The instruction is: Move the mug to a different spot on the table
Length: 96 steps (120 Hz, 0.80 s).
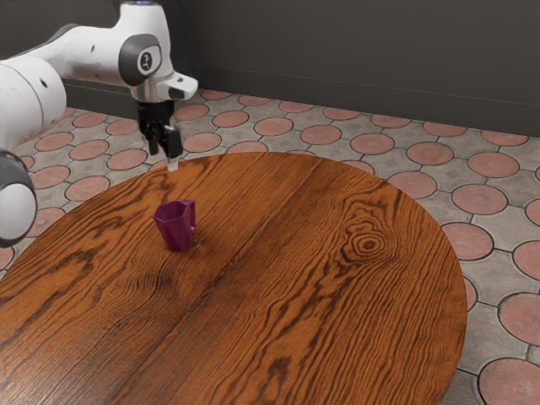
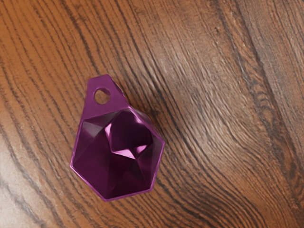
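A purple faceted mug stands upright on the round wooden table, toward the exterior view's left. My gripper hangs in the air above and behind the mug, apart from it. Its two fingers stand apart with nothing between them, so it is open. The wrist view looks straight down into the mug; the inside is hollow, and a flat handle tab with a round hole juts from one side.
The table's edge curves off at the exterior view's right and far side, with a tiled floor beyond it. Bare wood spreads all around the mug.
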Each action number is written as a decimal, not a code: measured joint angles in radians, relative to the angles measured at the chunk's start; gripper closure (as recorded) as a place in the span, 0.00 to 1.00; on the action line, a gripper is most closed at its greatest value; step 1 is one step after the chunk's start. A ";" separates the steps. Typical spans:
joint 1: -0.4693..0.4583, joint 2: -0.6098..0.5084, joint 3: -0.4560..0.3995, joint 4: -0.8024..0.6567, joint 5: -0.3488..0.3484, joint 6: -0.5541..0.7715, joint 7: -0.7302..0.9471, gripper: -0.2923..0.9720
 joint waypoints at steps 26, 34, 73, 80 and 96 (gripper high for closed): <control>0.009 0.069 -0.003 0.025 -0.010 0.038 -0.034 0.23; 0.012 0.111 -0.002 0.038 -0.012 0.069 -0.055 0.23; 0.040 0.298 -0.011 0.146 -0.020 0.183 -0.140 0.23; 0.041 0.322 -0.011 0.147 -0.020 0.207 -0.151 0.23; 0.041 0.358 -0.009 0.148 -0.020 0.249 -0.172 0.23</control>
